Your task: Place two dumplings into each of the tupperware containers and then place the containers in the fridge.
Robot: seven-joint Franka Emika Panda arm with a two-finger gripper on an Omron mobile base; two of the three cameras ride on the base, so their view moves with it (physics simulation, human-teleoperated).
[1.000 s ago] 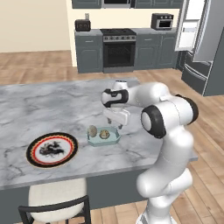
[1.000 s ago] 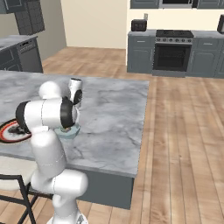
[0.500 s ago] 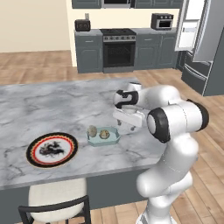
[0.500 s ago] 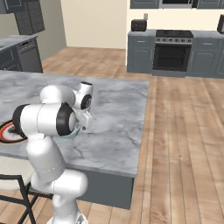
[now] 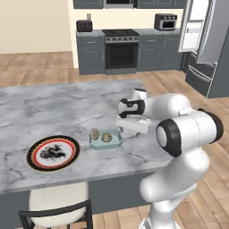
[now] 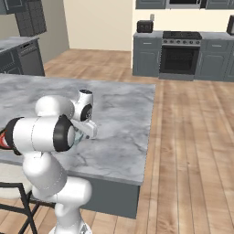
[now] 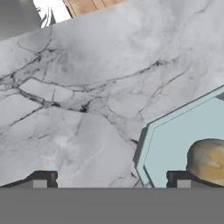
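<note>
Movement of the arm is the main change: a second ago the gripper (image 5: 130, 129) hung over the tupperware container (image 5: 105, 140); it has since swung off toward 3 o'clock in the left base view and now sits low, just beside the container's right end. Its jaws stand spread wide with nothing between them. In the hand view one dumpling (image 7: 209, 160) lies inside the container's pale blue-green wall (image 7: 146, 144), at 4 o'clock in that picture, with bare marble countertop (image 7: 78, 87) over the rest.

Contents: two dumplings (image 5: 101, 135) rest side by side in this container, which appears not to have moved. The red-and-black-rimmed plate (image 5: 53, 153) at 8 o'clock carries only its dark pattern as far as I can tell.

Judgement: this container looks filled to the required count, and the sideways shift reads as lining up on its rim for a lift. The fridge (image 5: 206, 40) stands at 2 o'clock, well apart, one door open. Whether a second container exists, I cannot tell.
</note>
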